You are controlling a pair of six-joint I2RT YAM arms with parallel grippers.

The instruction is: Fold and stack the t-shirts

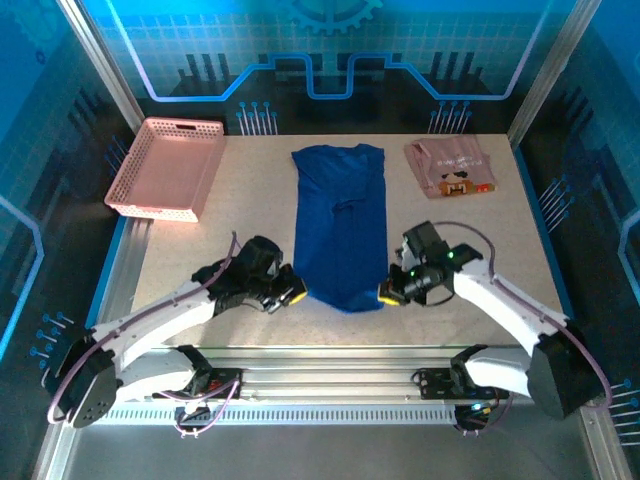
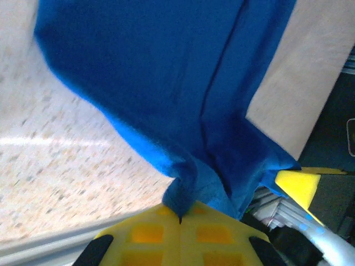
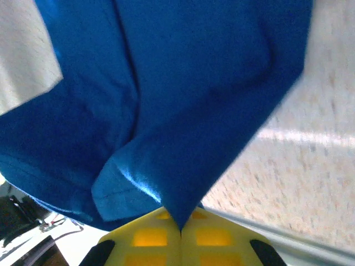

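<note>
Blue-lit enclosure, circuit-pattern panels behind, aluminium posts at the corners. Speckled beige surface (image 1: 250, 200) inside it.

Blue t-shirt (image 1: 340, 225): centre of the surface, laid as a long narrow strip running from far to near, sides folded in, neck end at the far side. Its near edge sits between the two claws.

Pink t-shirt (image 1: 452, 170): far right corner, folded into a small flat rectangle, brown-orange print facing up. Well apart from the blue one.

Pink lattice basket (image 1: 185, 127): far left corner, hanging partly over the surface's left edge, tilted.

Left claw (image 1: 296, 294): at the near left corner of the blue t-shirt. From the left wrist, the yellow pads (image 2: 150, 233) are clenched together with a gathered tuck of blue cloth (image 2: 166, 83) pinched at the seam between them. The cloth rises away from the claw (image 2: 180, 220), with the surface (image 2: 55, 166) seen to its left.

Right claw (image 1: 386, 293): at the near right corner. Right wrist view shows the same: claw (image 3: 181, 226) clenched, a corner of blue cloth (image 3: 183, 83) nipped between the pads, and the speckled surface (image 3: 299, 166) beyond on the right.
</note>
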